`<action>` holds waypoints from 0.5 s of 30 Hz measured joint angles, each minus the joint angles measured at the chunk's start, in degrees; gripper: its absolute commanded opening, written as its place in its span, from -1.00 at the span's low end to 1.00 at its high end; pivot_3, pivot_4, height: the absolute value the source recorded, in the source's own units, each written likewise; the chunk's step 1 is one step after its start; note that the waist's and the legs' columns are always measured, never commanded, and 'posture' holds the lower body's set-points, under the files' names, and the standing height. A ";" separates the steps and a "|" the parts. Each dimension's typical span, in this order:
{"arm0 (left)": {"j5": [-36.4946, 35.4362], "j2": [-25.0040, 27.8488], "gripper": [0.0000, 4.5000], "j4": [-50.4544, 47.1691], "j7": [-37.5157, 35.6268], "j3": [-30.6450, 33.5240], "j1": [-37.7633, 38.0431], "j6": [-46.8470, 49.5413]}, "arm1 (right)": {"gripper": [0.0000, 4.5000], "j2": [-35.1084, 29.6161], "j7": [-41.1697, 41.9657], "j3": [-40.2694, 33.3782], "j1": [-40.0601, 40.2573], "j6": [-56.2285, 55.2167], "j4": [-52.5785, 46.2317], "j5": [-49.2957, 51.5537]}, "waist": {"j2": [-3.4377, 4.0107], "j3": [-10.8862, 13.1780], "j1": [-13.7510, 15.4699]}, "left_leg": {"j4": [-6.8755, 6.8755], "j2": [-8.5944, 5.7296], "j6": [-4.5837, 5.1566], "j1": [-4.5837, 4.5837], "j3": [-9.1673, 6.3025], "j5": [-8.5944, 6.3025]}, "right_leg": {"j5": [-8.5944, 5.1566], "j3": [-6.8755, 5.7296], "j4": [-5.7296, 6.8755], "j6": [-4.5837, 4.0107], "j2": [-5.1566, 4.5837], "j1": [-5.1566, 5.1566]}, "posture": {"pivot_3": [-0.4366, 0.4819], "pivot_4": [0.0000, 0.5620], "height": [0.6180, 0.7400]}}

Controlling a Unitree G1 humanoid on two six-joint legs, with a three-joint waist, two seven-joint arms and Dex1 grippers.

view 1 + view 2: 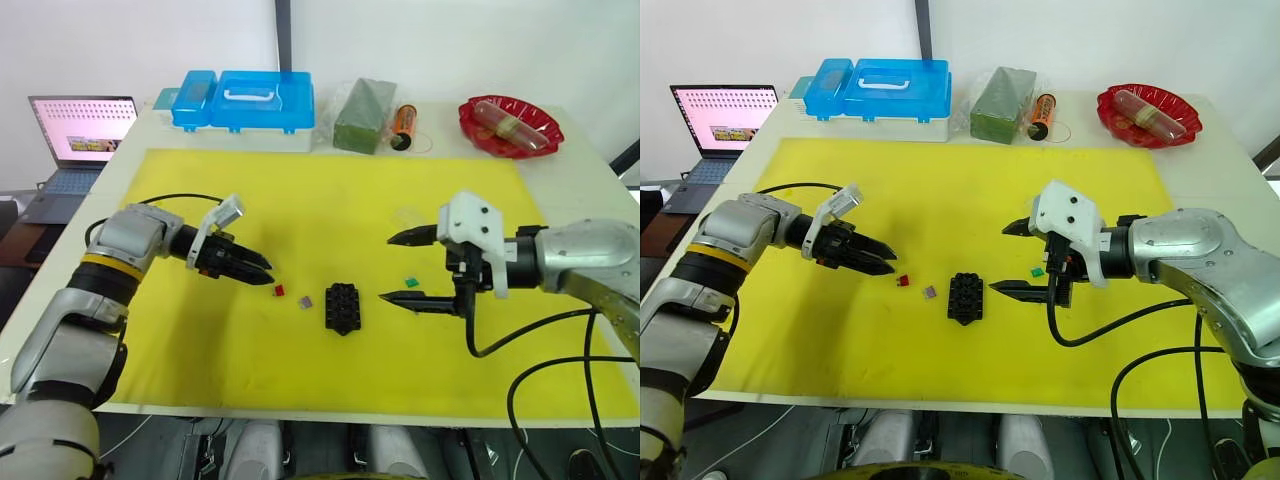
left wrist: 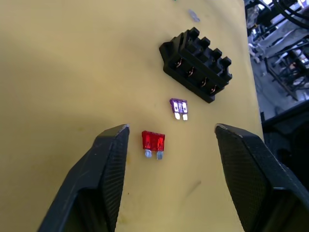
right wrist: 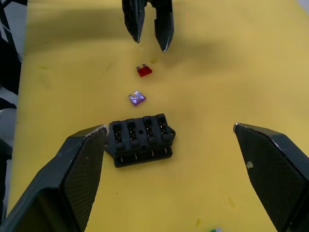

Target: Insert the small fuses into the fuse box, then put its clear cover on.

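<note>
Left gripper (image 2: 171, 135) part open, empty, tips low over the yellow mat (image 1: 300, 190). Red fuse (image 2: 153, 141) flat on the mat just ahead of the fingertips (image 2: 108, 159), touching neither. Purple fuse (image 2: 179, 106) just beyond the tips, loose, blades toward the gripper. Fuse box (image 2: 195, 65) farther out on the same line, upright, slots facing up.

Right gripper (image 3: 169, 159) wide open, empty, hovering on the opposite side of the fuse box, which sits between its fingers from the wrist view, no contact visible. Green fuse (image 1: 409, 281) on the mat near the right gripper's lower finger, beside the box.

Progress, judged from layout: hardly begun. No coloured fuse visible in any slot of the box; metal contacts showing in the openings. Four fuses seen loose; a pale clear one among them, beyond the box. Clear cover possibly the faint patch on the mat beyond the right gripper; too faint to confirm. Left to do: every insertion, then the cover.

Farther out, at the table's back edge: blue plastic case (image 1: 245, 100), green block (image 1: 362, 115), orange cylinder (image 1: 403, 125), red dish (image 1: 510, 125). Laptop (image 1: 75, 140) off the table beyond the left arm. All well apart from the work area.

Obstructions: none between left gripper and red fuse. Likely difficulty: fuse lying flat, hard to pinch.
</note>
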 measured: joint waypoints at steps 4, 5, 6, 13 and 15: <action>-0.50 -1.16 0.28 3.33 -0.01 -2.84 -1.28 -0.70 | 1.00 0.01 -0.60 0.06 0.00 0.00 -0.71 0.06 | 0.00 0.00 0.00 | 0.00 0.01 0.00 0.00 0.00 0.00 | 0.00 0.01 0.00 0.00 0.00 0.00 | -0.05 -0.47 1.00; -0.46 -1.46 0.28 4.35 -0.01 -3.82 -1.64 -1.48 | 1.00 0.02 -0.74 0.06 0.00 0.00 -0.75 0.07 | 0.00 0.00 0.00 | 0.00 0.01 0.00 0.00 0.00 0.00 | 0.00 0.01 0.00 0.00 0.00 0.00 | -0.05 -0.47 1.00; -0.41 -1.79 0.28 5.08 -0.01 -4.51 -1.95 -2.07 | 1.00 0.03 -0.89 0.06 0.00 0.00 -0.76 0.08 | 0.00 0.00 0.00 | 0.00 0.00 0.00 0.00 0.00 0.00 | 0.00 0.02 0.00 0.00 0.00 0.00 | -0.05 -0.47 1.00; -0.38 -3.11 0.28 7.98 -0.03 -8.14 -3.21 -5.83 | 1.00 0.05 -1.75 0.07 0.00 0.03 -1.66 0.14 | 0.00 0.00 0.04 | 0.00 0.00 0.00 -0.01 0.00 0.00 | 0.00 0.03 -0.01 -0.01 -0.01 0.00 | -0.05 -0.47 1.00; -0.47 -3.12 0.28 8.09 -0.03 -9.16 -3.53 -6.74 | 1.00 0.05 -1.87 0.07 0.00 0.05 -1.72 0.15 | 0.00 0.00 0.03 | 0.00 0.00 0.01 -0.01 0.00 0.00 | 0.00 0.04 -0.01 -0.01 -0.02 0.00 | -0.05 -0.47 1.00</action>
